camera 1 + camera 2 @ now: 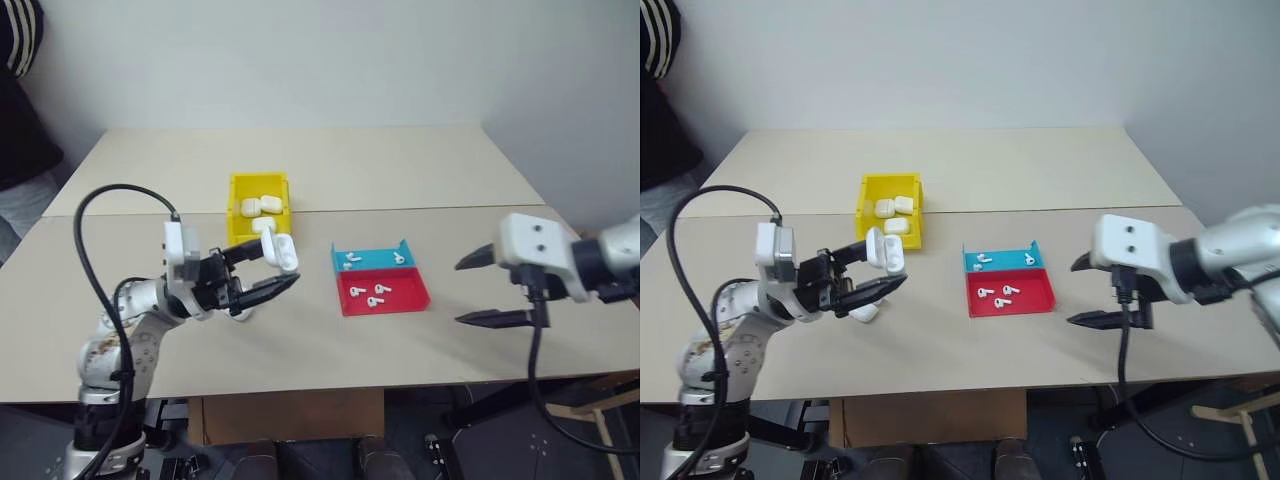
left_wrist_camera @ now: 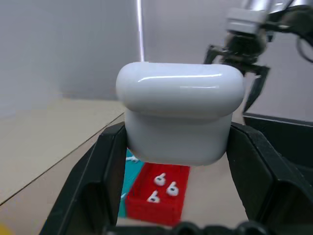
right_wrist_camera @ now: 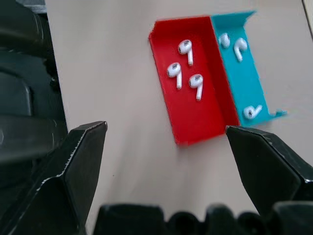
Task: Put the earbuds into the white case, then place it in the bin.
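While spread across the matte beige desk with the yellow bin beyond, could lose the glossy, rounded white case from the left gripper, jaws pinching its slick shell, before the right gripper, jaws spread, fetches tiny stemmed earbuds from the red tray.

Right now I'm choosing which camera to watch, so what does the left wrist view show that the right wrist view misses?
Left wrist view alone: the glossy white rounded plastic case, lid open, clamped between the left gripper's black fingers, and the open right gripper beyond it.

Right wrist view alone: the right gripper's own fingers spread wide above the beige tabletop, and three tiny white earbuds in the shallow blue plastic tray.

Both: the shallow red plastic tray holding three earbuds, with the blue tray beside it.
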Available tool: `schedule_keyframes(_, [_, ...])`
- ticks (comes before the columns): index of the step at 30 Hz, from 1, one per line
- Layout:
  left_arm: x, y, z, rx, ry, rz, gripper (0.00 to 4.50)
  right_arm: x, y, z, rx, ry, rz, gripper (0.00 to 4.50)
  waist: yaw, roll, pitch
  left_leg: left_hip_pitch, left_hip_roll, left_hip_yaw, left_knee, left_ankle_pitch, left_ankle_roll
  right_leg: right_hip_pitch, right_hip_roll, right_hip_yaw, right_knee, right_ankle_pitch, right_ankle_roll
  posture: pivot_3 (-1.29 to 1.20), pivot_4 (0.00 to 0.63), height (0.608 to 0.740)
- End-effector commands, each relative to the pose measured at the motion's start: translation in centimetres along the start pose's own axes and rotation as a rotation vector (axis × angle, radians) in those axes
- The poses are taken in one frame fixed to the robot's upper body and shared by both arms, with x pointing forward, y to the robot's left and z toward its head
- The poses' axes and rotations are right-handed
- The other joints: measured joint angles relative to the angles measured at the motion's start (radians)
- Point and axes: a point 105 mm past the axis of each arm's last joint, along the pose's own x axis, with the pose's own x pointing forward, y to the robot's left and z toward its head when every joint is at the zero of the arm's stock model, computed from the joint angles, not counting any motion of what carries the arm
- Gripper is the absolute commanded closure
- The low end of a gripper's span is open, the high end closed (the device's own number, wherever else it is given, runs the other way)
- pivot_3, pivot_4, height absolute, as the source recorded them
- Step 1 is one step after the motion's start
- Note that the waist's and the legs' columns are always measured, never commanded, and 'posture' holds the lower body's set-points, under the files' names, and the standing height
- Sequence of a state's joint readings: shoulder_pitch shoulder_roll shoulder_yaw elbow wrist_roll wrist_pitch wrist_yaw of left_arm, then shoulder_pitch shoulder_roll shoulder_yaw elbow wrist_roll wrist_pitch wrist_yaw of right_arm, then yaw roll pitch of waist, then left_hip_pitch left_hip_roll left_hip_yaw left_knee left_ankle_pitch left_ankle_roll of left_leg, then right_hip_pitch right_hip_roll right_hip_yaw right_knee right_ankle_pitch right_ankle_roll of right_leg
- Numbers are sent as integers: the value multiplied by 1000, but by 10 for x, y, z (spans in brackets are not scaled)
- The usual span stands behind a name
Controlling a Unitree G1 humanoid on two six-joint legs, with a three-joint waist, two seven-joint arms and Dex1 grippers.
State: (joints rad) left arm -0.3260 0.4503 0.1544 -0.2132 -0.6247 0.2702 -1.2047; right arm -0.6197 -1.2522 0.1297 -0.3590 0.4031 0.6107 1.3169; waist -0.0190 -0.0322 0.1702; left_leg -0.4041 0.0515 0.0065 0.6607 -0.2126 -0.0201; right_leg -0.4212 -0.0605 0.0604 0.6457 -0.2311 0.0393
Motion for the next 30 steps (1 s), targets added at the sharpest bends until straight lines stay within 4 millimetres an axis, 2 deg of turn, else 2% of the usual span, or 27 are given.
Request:
schedule_keyframes(1, [-2, -5, 7, 76, -17, -123, 1727, 13, -6, 4, -38, 54, 44, 0, -1, 0, 0, -1, 0, 0, 0, 0, 0, -1, 0, 0, 0, 0, 0, 0, 150, 740])
schedule_keyframes(4, [-11, -9, 2, 102, 10, -191, 1727, 31, -13, 5, -81, 104, 71, 583, -7, 0, 0, -1, 0, 0, 0, 0, 0, -2, 0, 0, 0, 1, -1, 0, 150, 740])
schedule_keyframes(6, [-14, -10, -1, 114, 11, -194, 1727, 46, -19, 3, -114, 146, 75, 1219, -7, 0, 0, -1, 0, 0, 0, 0, 0, -2, 0, 0, 0, 0, -1, 0, 150, 740])
schedule_keyframes(12, [-16, -14, -3, 135, 33, -188, 1727, 81, -36, 3, -172, 211, 87, 1219, -5, 0, 0, -1, 0, 0, 0, 0, 0, -2, 0, 0, 1, 1, -1, 0, 150, 740])
schedule_keyframes(23, [-25, -16, -7, 147, 126, -124, 1727, 108, -41, 10, -230, 201, 181, 1219, -1, 0, 0, -1, 1, -1, 0, 0, 0, -2, 0, -1, 2, 1, -1, 0, 150, 740])
schedule_keyframes(26, [-25, -16, -4, 156, 121, -108, 1727, 115, -42, 10, -234, 200, 196, 1784, -1, 1, 0, -1, 1, -1, 0, 0, 0, -2, 1, -1, 2, 1, -1, 0, 150, 740])
schedule_keyframes(30, [-24, -16, -2, 169, 118, -92, 1727, 121, -44, 10, -240, 200, 204, 1784, -1, 1, 0, -1, 1, -1, 0, 0, 0, -2, 1, -1, 2, 1, -1, 0, 150, 740])
